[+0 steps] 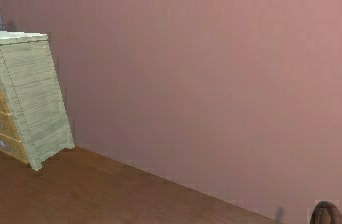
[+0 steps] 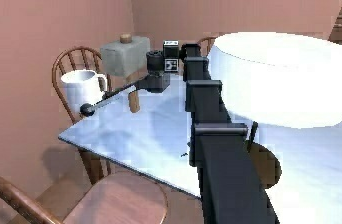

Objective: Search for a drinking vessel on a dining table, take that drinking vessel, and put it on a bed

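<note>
White mug point(image 2: 82, 88) is up in the air, off the pale table point(image 2: 149, 132), in front of a wooden chair point(image 2: 76, 52). Dark gripper point(image 2: 104, 103) holds the mug.

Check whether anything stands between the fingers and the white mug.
Nothing visible does. The fingers hold the white mug, their tips just below it in the picture. A small brown thing stands on the table beside the fingers, not between them and the mug.

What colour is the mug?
The mug is white; clearest in the arm side view.
</note>
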